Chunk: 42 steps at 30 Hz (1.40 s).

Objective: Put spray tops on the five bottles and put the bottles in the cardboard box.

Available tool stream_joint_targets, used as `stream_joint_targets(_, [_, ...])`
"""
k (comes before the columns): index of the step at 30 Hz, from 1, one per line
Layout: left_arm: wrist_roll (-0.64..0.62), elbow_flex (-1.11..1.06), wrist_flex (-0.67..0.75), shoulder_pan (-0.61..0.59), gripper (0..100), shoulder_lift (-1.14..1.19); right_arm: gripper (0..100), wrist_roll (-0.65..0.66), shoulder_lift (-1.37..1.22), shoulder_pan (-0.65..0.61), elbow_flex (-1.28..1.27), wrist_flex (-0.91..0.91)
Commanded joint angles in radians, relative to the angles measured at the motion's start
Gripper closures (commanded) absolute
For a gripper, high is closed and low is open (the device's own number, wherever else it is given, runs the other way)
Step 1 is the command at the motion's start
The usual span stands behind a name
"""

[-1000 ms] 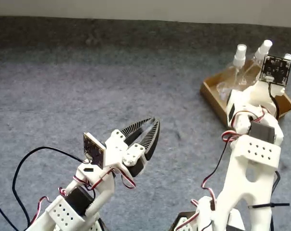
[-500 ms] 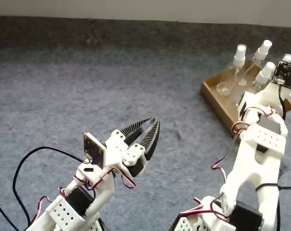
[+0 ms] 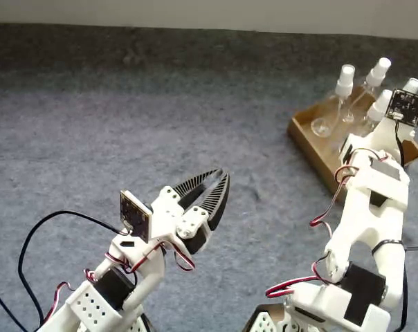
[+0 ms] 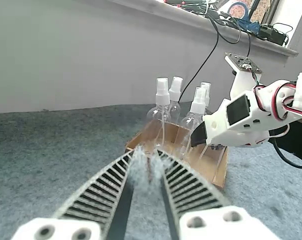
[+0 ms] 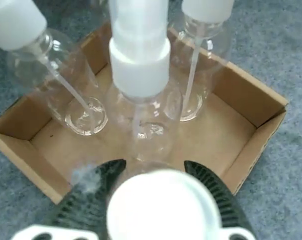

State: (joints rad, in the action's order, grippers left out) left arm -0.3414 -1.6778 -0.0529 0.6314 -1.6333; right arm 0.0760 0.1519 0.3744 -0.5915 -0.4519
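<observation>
Left fingers (image 3: 202, 190): together, empty, above the grey felt bench (image 3: 126, 117), near middle.
Right fingers (image 5: 211, 187): clamped on a clear white-topped spray bottle (image 3: 380, 107) over the brown cardboard box (image 3: 309, 142), far-right corner.
Box contents: four capped bottles (image 3: 344, 79).

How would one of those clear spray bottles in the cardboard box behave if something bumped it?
Probably light: the bottles look clear and empty. Likely tippy, since each stands tall with a white spray top up high, though the cardboard box wall may catch it. Its smooth round body would probably roll if it fell.
</observation>
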Motion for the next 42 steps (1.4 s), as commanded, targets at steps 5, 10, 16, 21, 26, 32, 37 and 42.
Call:
stream_joint_targets(5, [-0.006,-0.024,-0.006,0.007,99,-0.002,85.1,0.009,-0.002,0.012,0.056,0.025])
stream_joint_targets(10, [-0.006,-0.024,-0.006,0.007,99,-0.002,84.9,0.011,-0.002,0.012,0.054,0.025])
stream_joint_targets(16, [-0.006,-0.024,-0.006,0.007,99,-0.002,76.9,0.061,0.004,0.010,0.053,0.001])
stream_joint_targets(21, [-0.006,-0.024,-0.006,0.007,99,-0.002,75.5,0.064,0.005,0.012,0.056,-0.051])
stream_joint_targets(26, [-0.006,-0.024,-0.006,0.007,99,-0.002,75.2,0.066,0.005,0.010,0.056,-0.084])
stream_joint_targets(32, [-0.006,-0.024,-0.006,0.007,99,-0.002,75.2,0.061,0.007,0.010,0.145,-0.203])
stream_joint_targets(37, [-0.006,-0.024,-0.006,0.007,99,-0.002,75.2,0.060,0.007,0.010,0.251,-0.328])
stream_joint_targets(42, [-0.005,-0.024,-0.006,0.007,99,-0.002,75.2,0.064,0.005,0.010,0.311,-0.394])
